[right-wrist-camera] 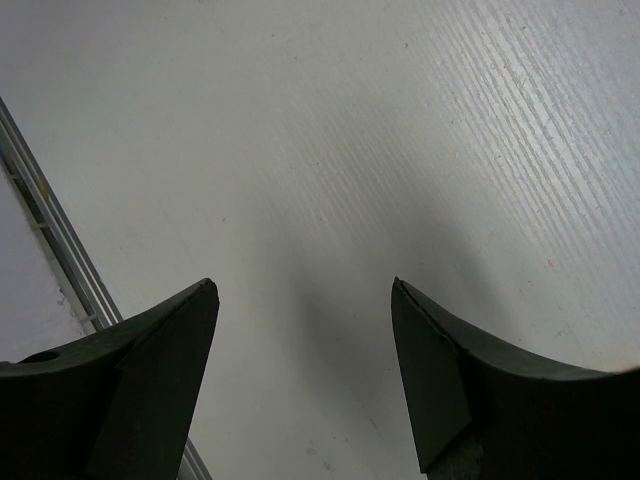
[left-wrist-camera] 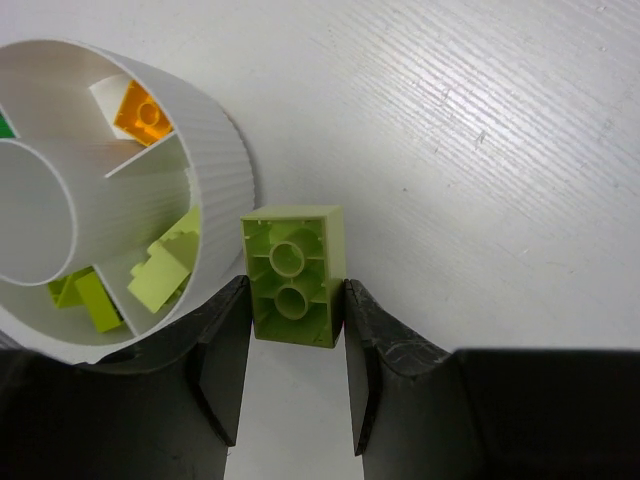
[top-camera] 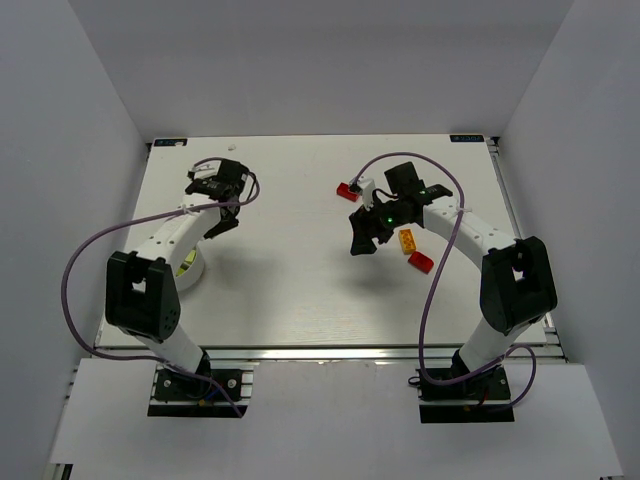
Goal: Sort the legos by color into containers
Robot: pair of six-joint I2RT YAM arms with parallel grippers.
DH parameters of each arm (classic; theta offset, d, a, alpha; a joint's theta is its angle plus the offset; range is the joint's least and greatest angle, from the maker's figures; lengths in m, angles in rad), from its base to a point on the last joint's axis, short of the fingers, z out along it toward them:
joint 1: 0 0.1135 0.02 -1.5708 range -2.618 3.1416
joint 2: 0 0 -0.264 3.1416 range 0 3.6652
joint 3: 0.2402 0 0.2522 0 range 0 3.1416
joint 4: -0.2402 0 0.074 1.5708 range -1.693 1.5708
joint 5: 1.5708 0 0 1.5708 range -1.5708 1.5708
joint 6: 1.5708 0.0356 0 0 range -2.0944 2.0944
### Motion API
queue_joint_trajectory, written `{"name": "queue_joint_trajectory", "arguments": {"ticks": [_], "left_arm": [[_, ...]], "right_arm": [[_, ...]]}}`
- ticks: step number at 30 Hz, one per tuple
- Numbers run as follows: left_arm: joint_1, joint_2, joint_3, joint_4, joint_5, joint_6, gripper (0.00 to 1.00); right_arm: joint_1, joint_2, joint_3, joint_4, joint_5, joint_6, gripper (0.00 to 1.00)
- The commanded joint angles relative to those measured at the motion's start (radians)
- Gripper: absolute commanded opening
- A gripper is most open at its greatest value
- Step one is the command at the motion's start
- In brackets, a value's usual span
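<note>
Gripping a lime green brick [left-wrist-camera: 292, 275] by its two long sides, the left end effector [left-wrist-camera: 295, 292] holds it with the hollow underside turned toward the wrist camera, so that two round tubes show inside. Its jaws stand narrow, pressed against the brick on both sides. The brick hangs just beside the ribbed outer wall of the white dish [left-wrist-camera: 215, 150], outside the rim and over no compartment; whether it touches the wall cannot be told.

Inside the dish, thin walls set the compartments apart around a round centre well. An orange brick [left-wrist-camera: 140, 112] lies in one compartment. The other lime green bricks [left-wrist-camera: 150, 275] lie in two neighbouring compartments. A sliver of dark green [left-wrist-camera: 5, 127] shows in another at the picture's left edge. In the top view the dish sits on the left part of the desk [top-camera: 290, 290], partly hidden under the left arm.

The right end effector [right-wrist-camera: 305, 290] stands wide with nothing between its fingers, above bare desk. It is over the right half of the desk, well apart from the dish. Three bricks lie loose near it: a red brick [top-camera: 347, 191] on the far side, and a yellow brick [top-camera: 407, 239] just beside a second red brick [top-camera: 421, 263].
</note>
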Motion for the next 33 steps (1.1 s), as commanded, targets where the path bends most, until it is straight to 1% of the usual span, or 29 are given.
{"name": "queue_joint_trajectory", "arguments": {"ticks": [1, 5, 10, 15, 26, 30, 33], "left_arm": [[0.0, -0.077, 0.029, -0.058, -0.002, 0.051, 0.22], [0.0, -0.108, 0.003, -0.079, 0.01, 0.106, 0.22], [0.001, -0.12, 0.001, -0.108, -0.017, 0.163, 0.24], [0.021, -0.099, 0.009, -0.145, -0.044, 0.178, 0.26], [0.07, -0.092, -0.031, -0.139, -0.07, 0.215, 0.28], [0.07, -0.074, -0.032, -0.128, -0.077, 0.223, 0.32], [0.072, -0.062, -0.028, -0.121, -0.08, 0.229, 0.43]], "right_arm": [[-0.006, -0.02, 0.024, -0.004, -0.025, -0.006, 0.75], [-0.006, -0.022, 0.021, -0.004, -0.027, -0.006, 0.75], [-0.006, -0.019, 0.022, -0.006, -0.028, -0.006, 0.75], [-0.006, -0.02, 0.025, -0.01, -0.025, -0.011, 0.75], [-0.006, -0.025, 0.018, -0.009, -0.025, -0.009, 0.75], [-0.006, -0.022, 0.025, -0.01, -0.024, -0.011, 0.75], [-0.006, -0.023, 0.024, -0.01, -0.024, -0.012, 0.75]]}}
